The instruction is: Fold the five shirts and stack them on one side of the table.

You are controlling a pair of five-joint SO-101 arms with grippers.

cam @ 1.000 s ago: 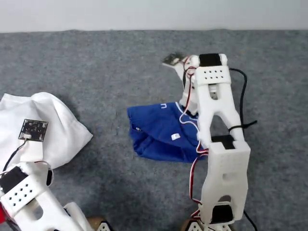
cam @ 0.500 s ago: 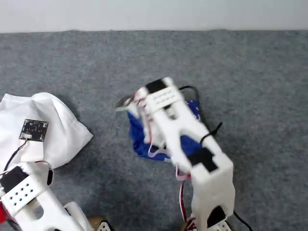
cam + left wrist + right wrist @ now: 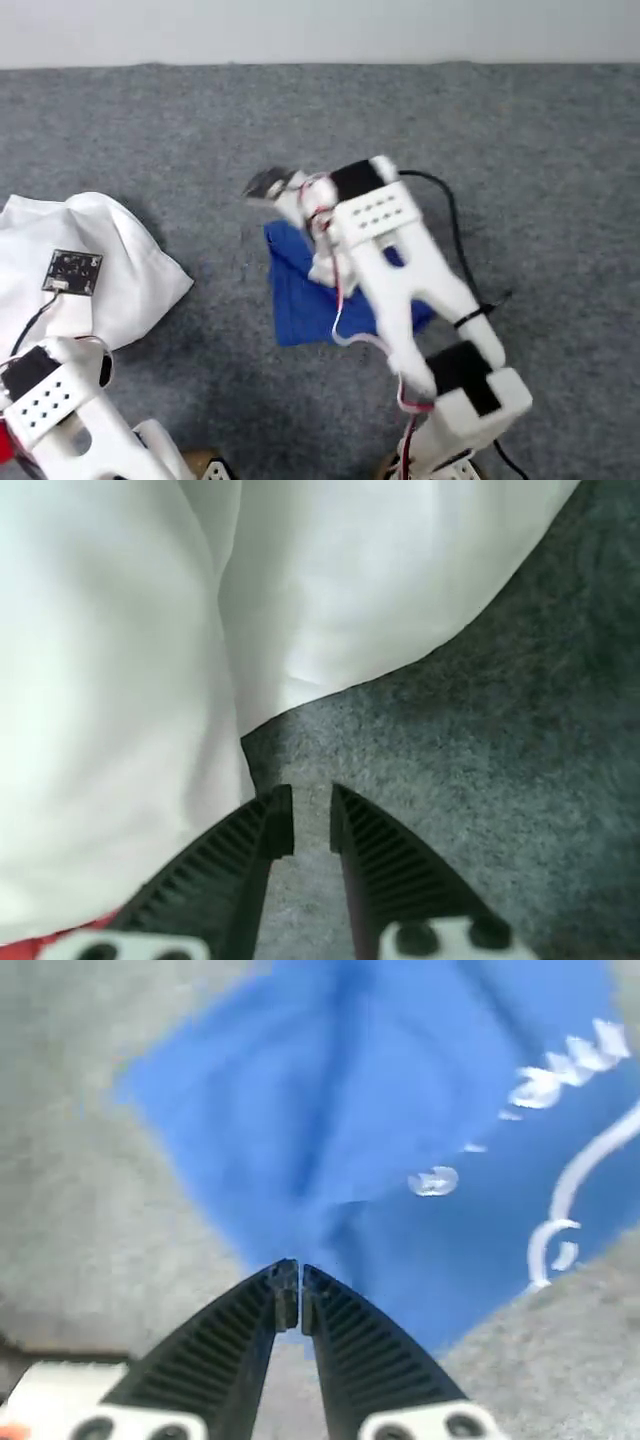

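Observation:
A blue shirt [image 3: 300,305] lies crumpled in the middle of the grey table [image 3: 520,160]. My right arm [image 3: 390,250] stretches over it. In the right wrist view my right gripper [image 3: 291,1275] is shut, with nothing pinched at its tips. A white shirt [image 3: 110,255] lies bunched at the table's left side. My left arm [image 3: 50,395] sits at the near left, its wrist over the white shirt's near edge. My left gripper [image 3: 311,815] is open by a narrow gap, holding nothing, above bare table beside the white shirt's hem [image 3: 330,600].
Grey carpet-like cloth covers the whole table. A pale wall [image 3: 320,30] runs along the far edge. A patch of red [image 3: 60,942] shows under the white shirt in the left wrist view. Bare surface stretches across the far and right parts of the table.
My right arm swung from the blue shirt's right side over to its left, then shifted slightly back. The shirt now looks narrower and smoother. The left arm kept still.

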